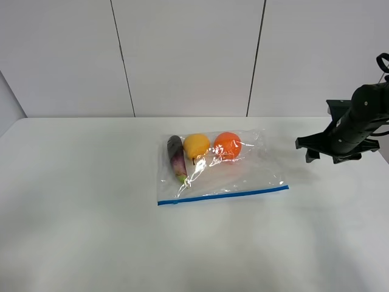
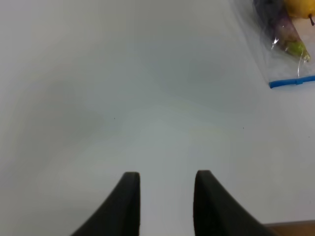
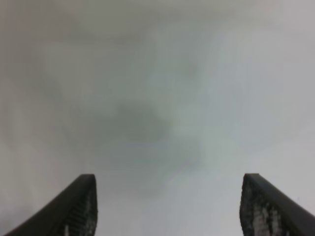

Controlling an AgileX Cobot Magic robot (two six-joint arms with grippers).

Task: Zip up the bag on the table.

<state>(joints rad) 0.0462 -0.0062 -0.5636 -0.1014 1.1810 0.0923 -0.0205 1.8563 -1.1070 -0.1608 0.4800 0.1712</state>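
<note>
- Bag (image 1: pixel 222 165) of clear plastic lies flat near the middle of the white table (image 1: pixel 79 201), long axis running side to side in the high view — slightly tilted, the right end farther from the camera.
- Blue zipper strip (image 1: pixel 222 195) runs along the bag's near edge, facing the front of the table.
- Inside, against the far edge, sit a purple eggplant (image 1: pixel 176 157), a yellow fruit (image 1: pixel 196 146) and an orange (image 1: pixel 227 145) in a row, left to right.
- Right gripper (image 1: pixel 313 149) hovers above the table to the right of the bag, well apart from it, fingers (image 3: pixel 74 209) spread wide with nothing between.
- Left gripper (image 2: pixel 165 179) — fingers (image 2: pixel 129 196) parted a little, holding nothing; the bag's zipper corner shows at the edge of its wrist view.
- Bare tabletop surrounds the bag; white wall panels (image 1: pixel 188 55) stand behind.
</note>
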